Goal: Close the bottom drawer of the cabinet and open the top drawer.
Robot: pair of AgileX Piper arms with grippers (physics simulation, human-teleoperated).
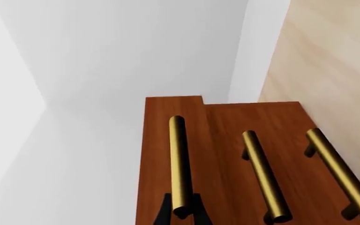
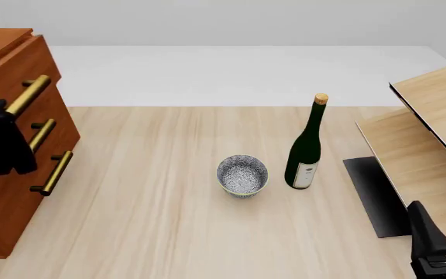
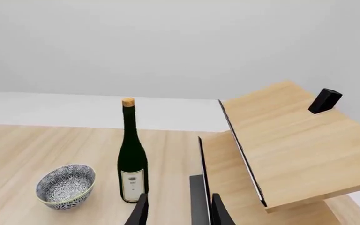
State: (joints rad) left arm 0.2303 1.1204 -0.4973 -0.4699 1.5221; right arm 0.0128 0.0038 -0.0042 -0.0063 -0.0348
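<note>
Lighting was bright, even and diffuse in all my views. Shadows were faint and soft, strongest beneath the bottle [image 2: 306,152] and bowl [image 2: 243,175]. Brass handles [image 1: 178,164] carried mild highlights. Renders were sharp throughout, without blur or edge distortion.

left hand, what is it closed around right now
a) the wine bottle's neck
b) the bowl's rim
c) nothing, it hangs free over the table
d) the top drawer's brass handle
d: in the left wrist view the left hand has its fingers on either side of the top drawer's brass handle, and that drawer juts out past the other two.
</note>
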